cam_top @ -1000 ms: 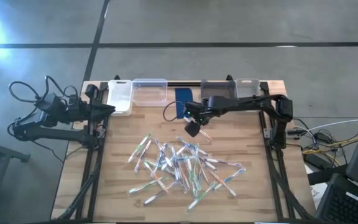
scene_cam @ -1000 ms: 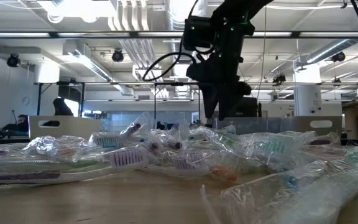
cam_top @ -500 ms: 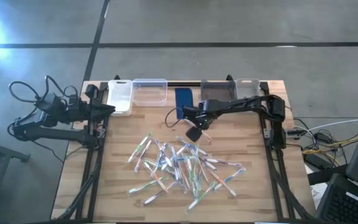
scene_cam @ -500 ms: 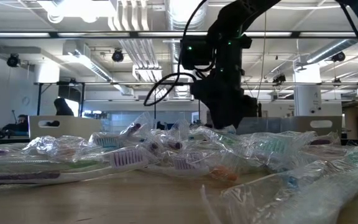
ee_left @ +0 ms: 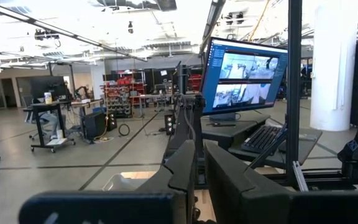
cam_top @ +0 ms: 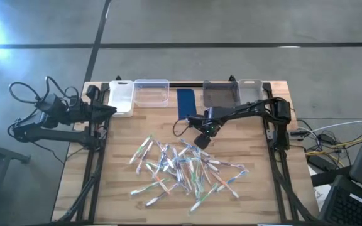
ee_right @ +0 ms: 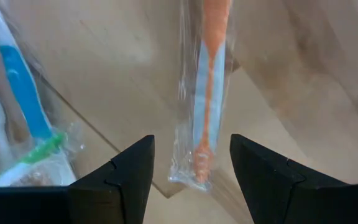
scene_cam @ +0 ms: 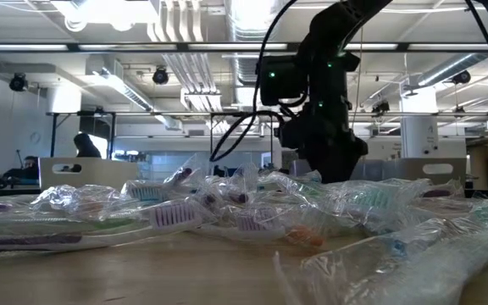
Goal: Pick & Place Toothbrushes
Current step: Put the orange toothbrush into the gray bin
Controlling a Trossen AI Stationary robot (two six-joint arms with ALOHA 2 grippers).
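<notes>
Low over the heap: right gripper reached in from the right-hand post, forearm stretched nearly level across the table, wrist bent down at the far edge of the toothbrushes. Seen from table height as a dark mass just behind the crinkled wrappers, tips hidden by them. Jaws spread wide, gripping nothing; fingers set either side of one wrapped orange-handled toothbrush, lying flat on bare wood and running straight ahead out of the gap, its near end between the tips, not visibly touched by either. Off to one side of that finger, a blue-and-green brush in its own wrapper, close but apart. Ahead of the jaws, open wood on both sides of the orange brush. Behind the wrist, at the table's far edge, a dark blue pad and a row of bins, well apart from the jaws. Rest of the pile scattered toward the near edge, tangled and overlapping, little free wood among them. Left gripper parked off the left edge near the white bin, arm folded back outside the table; fingers nearly together, nothing between them, pointed level into the room.
</notes>
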